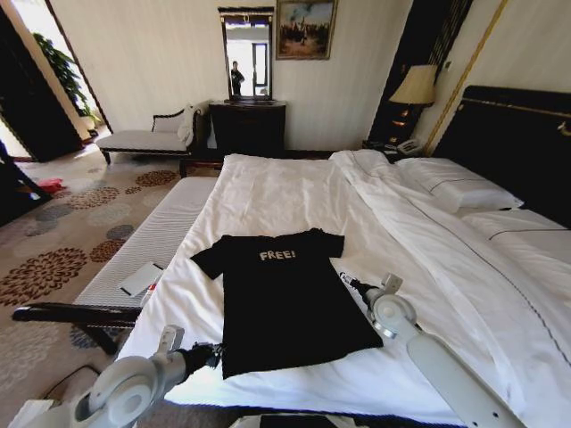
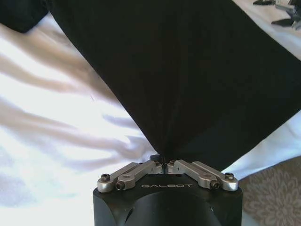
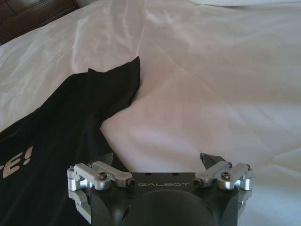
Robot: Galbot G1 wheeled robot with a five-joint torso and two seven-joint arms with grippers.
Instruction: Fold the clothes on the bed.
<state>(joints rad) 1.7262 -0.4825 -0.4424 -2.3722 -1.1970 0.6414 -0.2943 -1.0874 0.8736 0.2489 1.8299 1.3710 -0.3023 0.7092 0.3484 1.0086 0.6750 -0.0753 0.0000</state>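
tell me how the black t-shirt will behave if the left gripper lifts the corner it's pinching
Likely floppy: the black T-shirt already tents into a cone at the left gripper, so the rest should drape and trail. Probably light, being thin cloth. It may drag and wrinkle the white duvet.

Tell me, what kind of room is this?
Probably a hotel bedroom: a big bed with white pillows, a bedside lamp, and a framed painting on the wall.

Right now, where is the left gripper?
Head view, lower left: left gripper shut on the near-left hem corner of the black cotton T-shirt, at the white bed's foot edge.
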